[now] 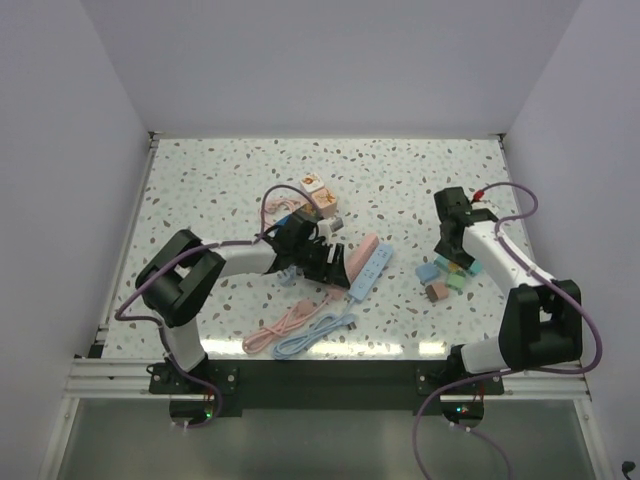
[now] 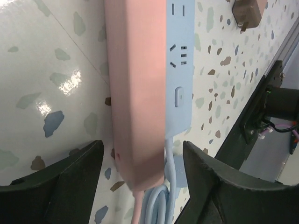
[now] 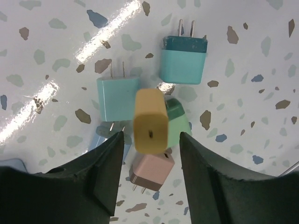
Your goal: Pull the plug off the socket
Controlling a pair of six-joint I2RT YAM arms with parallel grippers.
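The yellow plug (image 3: 150, 126) shows end-on in my right wrist view, slot face towards me and prongs hidden. It is over a pile of other plugs (image 3: 117, 98) on the table (image 1: 420, 180), and I cannot tell whether it rests on them or hangs free. It is well apart from both strips, so I judge it already off its socket.

It reads as a small, light, rigid plastic block with smooth sides that could slip. I would pinch it mid-body across its 2 flat sides, clear of the prongs.

The right gripper (image 3: 151, 134) straddles it with jaws parted, a gap on each side, grasping nothing. Far to the left, the left gripper (image 2: 142, 144) also stands parted. It is astride the cord end of the pink strip (image 2: 135, 84) and the blue strip (image 2: 180, 70), which lie side by side. The blue strip's visible sockets are bare.
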